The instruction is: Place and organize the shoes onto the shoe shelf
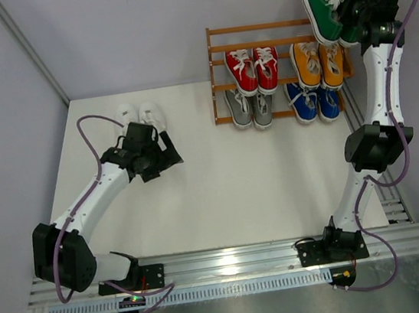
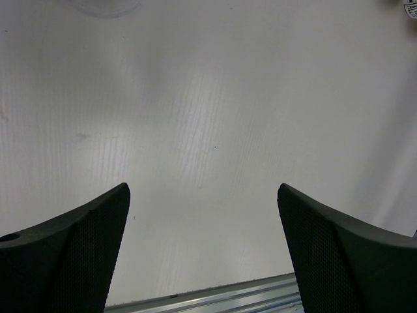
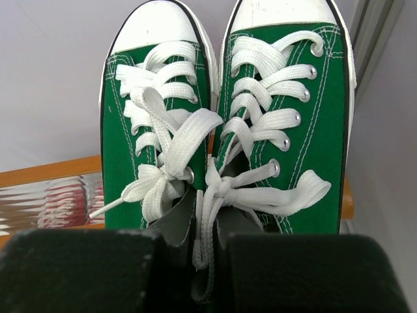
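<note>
My right gripper (image 1: 352, 16) is shut on the pair of green sneakers (image 1: 325, 4) and holds them in the air above the right end of the shoe shelf (image 1: 218, 78). In the right wrist view my gripper (image 3: 212, 261) pinches the inner collars of the green sneakers (image 3: 163, 111), toes pointing away. The shelf holds red sneakers (image 1: 253, 70), orange sneakers (image 1: 318, 63), grey sneakers (image 1: 249, 108) and blue sneakers (image 1: 313, 101). The white sneakers (image 1: 141, 117) stand on the table at far left. My left gripper (image 1: 169, 154) is open and empty just in front of them; its fingers (image 2: 85, 248) frame bare table.
The white table (image 1: 237, 191) ends at a metal rail (image 1: 231, 262) along the near edge, also seen in the left wrist view (image 2: 228, 297). Grey walls stand behind and to both sides. A rail runs along the right side of the table (image 1: 389, 202).
</note>
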You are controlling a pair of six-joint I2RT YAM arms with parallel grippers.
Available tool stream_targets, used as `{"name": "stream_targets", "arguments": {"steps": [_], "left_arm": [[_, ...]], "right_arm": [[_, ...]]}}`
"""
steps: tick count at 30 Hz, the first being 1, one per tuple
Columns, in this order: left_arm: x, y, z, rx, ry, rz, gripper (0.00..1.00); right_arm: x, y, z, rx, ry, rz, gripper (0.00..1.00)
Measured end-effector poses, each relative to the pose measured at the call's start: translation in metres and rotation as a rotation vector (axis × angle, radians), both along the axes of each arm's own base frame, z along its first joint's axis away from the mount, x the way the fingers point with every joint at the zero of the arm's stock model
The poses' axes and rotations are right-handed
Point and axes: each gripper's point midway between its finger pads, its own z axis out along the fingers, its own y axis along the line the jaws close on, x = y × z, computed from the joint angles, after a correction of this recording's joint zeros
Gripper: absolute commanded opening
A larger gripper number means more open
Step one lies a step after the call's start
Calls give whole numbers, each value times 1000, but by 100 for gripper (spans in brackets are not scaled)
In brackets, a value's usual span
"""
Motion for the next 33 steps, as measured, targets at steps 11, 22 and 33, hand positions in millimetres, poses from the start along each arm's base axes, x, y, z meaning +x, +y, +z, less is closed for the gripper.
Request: {"name": "stream_targets", "arguments": {"steps": [11,22,33], "left_arm": [[3,-3,2,-33,3,44,91],[-1,-1,18,-65,-38,65,95],[15,30,18,30,-91,122,100]], "right_arm": [[31,7,-46,88,52,54,4],[32,12,2,92,-100,67,89],[-69,51,138,20,-351,117,100]]}}
